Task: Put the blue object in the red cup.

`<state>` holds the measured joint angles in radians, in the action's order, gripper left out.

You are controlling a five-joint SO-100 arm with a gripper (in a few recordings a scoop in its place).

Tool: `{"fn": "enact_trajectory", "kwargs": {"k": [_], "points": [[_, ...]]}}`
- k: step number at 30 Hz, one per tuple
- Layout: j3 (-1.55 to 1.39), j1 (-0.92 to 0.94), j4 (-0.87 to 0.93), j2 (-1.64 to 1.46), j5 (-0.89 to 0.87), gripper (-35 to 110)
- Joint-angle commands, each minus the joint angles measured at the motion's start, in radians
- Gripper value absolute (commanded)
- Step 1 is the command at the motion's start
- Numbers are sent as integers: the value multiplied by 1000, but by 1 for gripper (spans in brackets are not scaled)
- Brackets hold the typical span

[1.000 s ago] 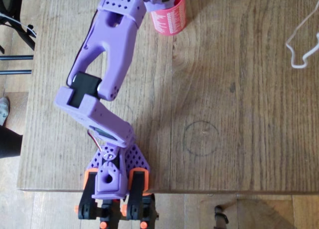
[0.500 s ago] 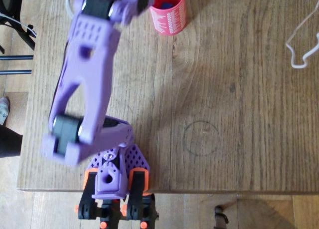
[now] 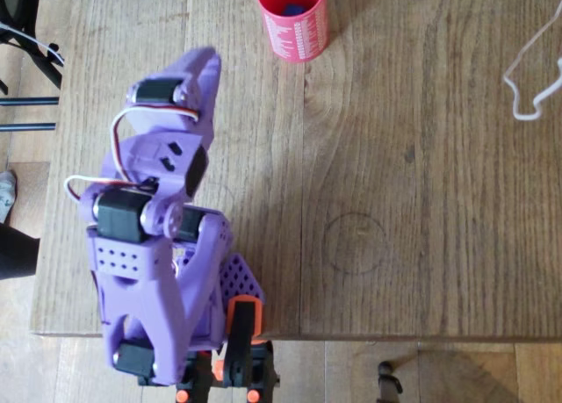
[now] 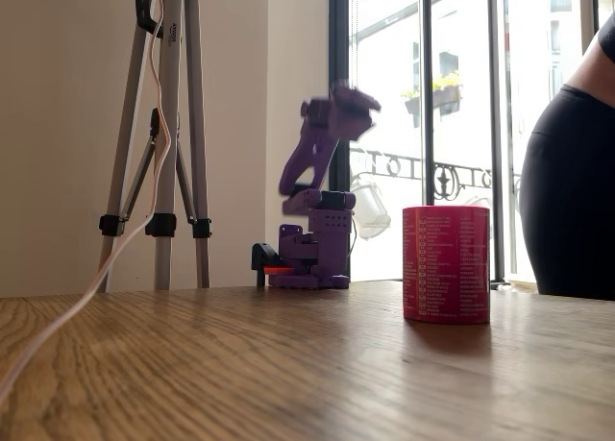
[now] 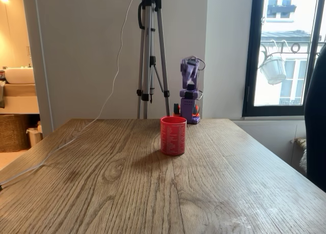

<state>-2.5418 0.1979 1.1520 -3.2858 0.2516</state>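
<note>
The red cup [image 3: 293, 21] stands upright near the table's far edge in the overhead view, and a bit of the blue object [image 3: 294, 8] shows inside it. Both fixed views show the cup [image 4: 446, 263] [image 5: 173, 135] from the side, with its inside hidden. The purple arm is folded back over its base. Its gripper [image 3: 200, 74] points toward the cup, well short of it and to the left, with nothing seen in it. Motion blur smears the gripper [image 4: 348, 105] in a fixed view, and I cannot make out how the jaws stand.
A white cable [image 3: 531, 78] lies at the table's right edge in the overhead view. A faint drawn circle [image 3: 354, 242] marks the wood near the middle. A tripod [image 5: 150, 50] stands behind the table and a person [image 4: 577, 172] stands beside it.
The arm has swung back from the cup's rim and folded back over its base. The cup's opening, covered a second ago, now shows the blue object inside.
</note>
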Motion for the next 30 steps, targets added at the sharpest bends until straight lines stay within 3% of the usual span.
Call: {"fn": "enact_trajectory", "kwargs": {"k": [1, 11, 30], "points": [[-129, -31, 28, -18, -57, 0], [-494, -15, 54, -18, -67, 0], [-492, 25, 52, -18, -106, 1]]}}
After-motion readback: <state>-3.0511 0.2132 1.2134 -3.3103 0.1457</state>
